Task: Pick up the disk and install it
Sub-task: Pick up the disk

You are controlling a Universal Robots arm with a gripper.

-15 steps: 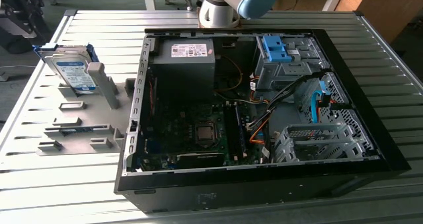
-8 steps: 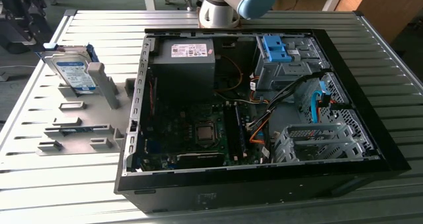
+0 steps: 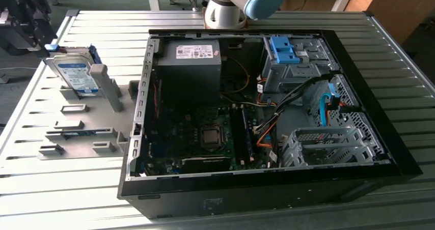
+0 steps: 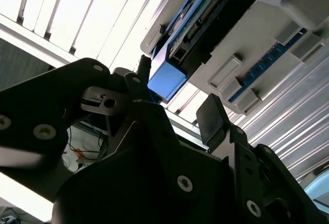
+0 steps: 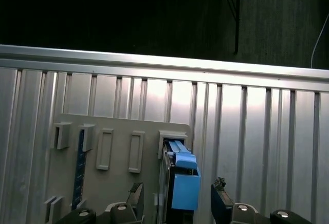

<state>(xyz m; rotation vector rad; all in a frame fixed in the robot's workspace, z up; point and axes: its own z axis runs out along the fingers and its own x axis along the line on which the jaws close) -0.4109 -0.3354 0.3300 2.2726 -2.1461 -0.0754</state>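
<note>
The disk point(image 3: 76, 73) stands on edge in a grey slotted holder point(image 3: 88, 133) at the exterior view's left, beside the open computer case point(image 3: 272, 194). It is silver-grey with a white-and-blue label and a blue bracket. My gripper point(image 3: 41, 36) hangs dark over the disk's far end. In the first wrist view the disk point(image 5: 182, 183) is edge-on and my gripper point(image 5: 177, 198) is open, one finger point(image 5: 136, 196) on each side with a gap to the blue bracket. The second wrist view has the disk point(image 4: 205, 23) just beyond my gripper point(image 4: 177, 90).
The case lies open on a slatted metal table point(image 3: 394, 47). Inside are a grey power supply point(image 3: 189, 62), a blue drive-bay latch point(image 3: 284, 49), loose cables point(image 3: 272, 123) and a metal drive cage point(image 3: 326, 143). The arm's base point(image 3: 231, 6) stands behind the case.
</note>
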